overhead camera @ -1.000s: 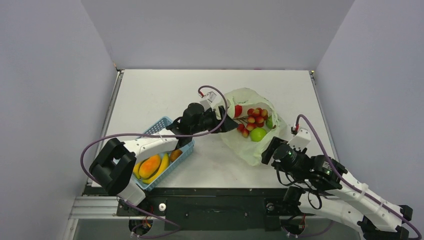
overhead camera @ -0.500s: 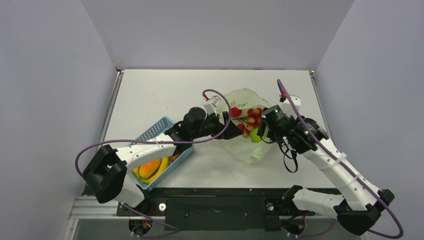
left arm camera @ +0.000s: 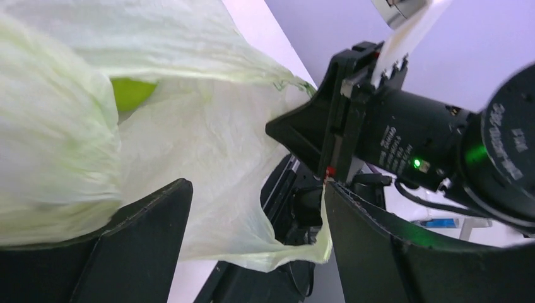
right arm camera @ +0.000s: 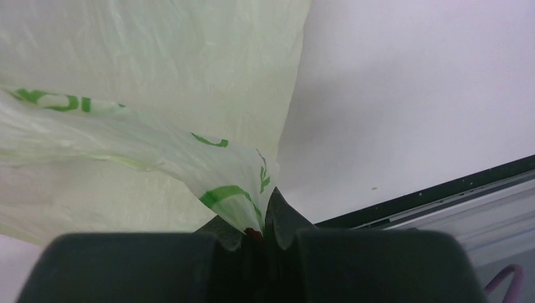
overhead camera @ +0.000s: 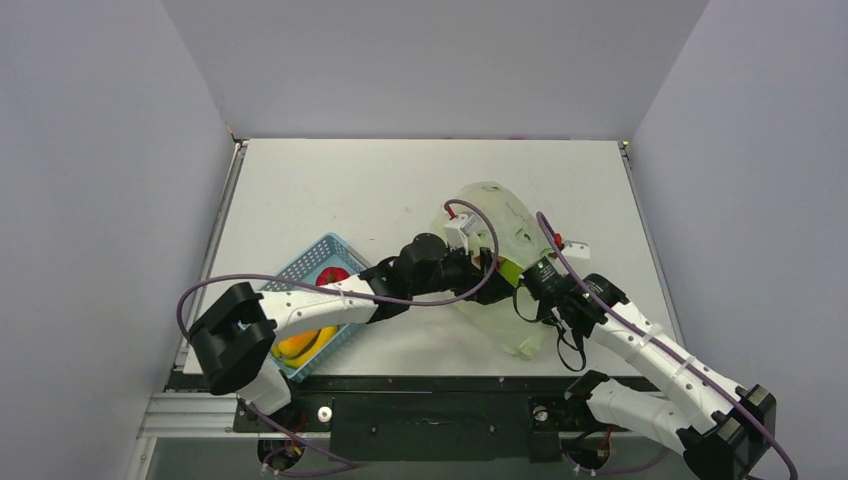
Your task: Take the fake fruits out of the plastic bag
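Note:
The plastic bag lies as a pale yellow-green dome at centre right, its film folded over the fake fruits. Only a light green round fruit shows through; the others are hidden. My right gripper is shut on a printed fold of the bag at its near side. My left gripper is open right next to it, with loose bag film draped between its fingers.
A blue lattice basket stands at the near left with a glossy red tomato and yellow bananas in it, under the left arm. The right gripper's black body fills the right part of the left wrist view.
The right arm came down at the bag's near side and shut on the film. The left gripper shifted right. The bag folded over, hiding the red fruits.

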Tool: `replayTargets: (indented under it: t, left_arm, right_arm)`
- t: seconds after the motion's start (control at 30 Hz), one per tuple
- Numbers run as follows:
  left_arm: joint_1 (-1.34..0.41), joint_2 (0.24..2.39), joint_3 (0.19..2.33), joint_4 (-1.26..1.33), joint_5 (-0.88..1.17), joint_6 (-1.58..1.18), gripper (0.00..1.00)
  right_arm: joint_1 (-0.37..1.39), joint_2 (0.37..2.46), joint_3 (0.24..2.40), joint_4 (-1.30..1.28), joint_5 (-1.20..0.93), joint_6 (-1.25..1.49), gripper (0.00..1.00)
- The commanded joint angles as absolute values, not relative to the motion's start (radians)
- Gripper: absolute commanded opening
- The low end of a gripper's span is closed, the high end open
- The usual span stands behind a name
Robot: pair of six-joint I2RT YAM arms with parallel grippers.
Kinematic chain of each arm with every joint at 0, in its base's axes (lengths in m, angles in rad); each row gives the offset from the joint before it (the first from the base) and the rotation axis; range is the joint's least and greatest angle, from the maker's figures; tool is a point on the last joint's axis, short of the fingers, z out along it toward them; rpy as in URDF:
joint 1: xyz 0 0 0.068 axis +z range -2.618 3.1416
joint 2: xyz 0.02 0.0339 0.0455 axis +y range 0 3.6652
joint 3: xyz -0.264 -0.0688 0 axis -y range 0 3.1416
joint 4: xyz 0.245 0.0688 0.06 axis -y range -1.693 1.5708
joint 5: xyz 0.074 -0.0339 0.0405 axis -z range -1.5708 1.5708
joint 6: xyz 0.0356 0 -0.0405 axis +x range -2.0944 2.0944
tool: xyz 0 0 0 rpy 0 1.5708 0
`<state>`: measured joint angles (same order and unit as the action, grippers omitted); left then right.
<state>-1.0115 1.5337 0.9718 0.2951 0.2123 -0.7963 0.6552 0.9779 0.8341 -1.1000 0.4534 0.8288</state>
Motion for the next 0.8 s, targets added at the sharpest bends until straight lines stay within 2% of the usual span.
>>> replayTargets:
  t: [0.0,0.17,0.37,0.77]
  left_arm:
    - [-1.039,1.634,1.067,0.391,0.167,-0.765,0.73]
    - [-1.058,1.714,1.113,0.396,0.076,-0.731,0.67]
    - [-1.070,1.745,1.069,0.455,-0.056,-0.701,0.65]
    - [-1.058,1.903,1.208,0.373,-0.181,-0.675,0.70]
  right_arm:
    - [0.653,0.945,0.789,-1.050,0.439,0.897,0.00]
    - [0.651,0.887,0.818,-1.037,0.467,0.881,0.00]
    - [0.643,0.871,0.865,-1.043,0.475,0.869,0.00]
    - [0.637,0.850,0.901,-1.040,0.473,0.847,0.00]
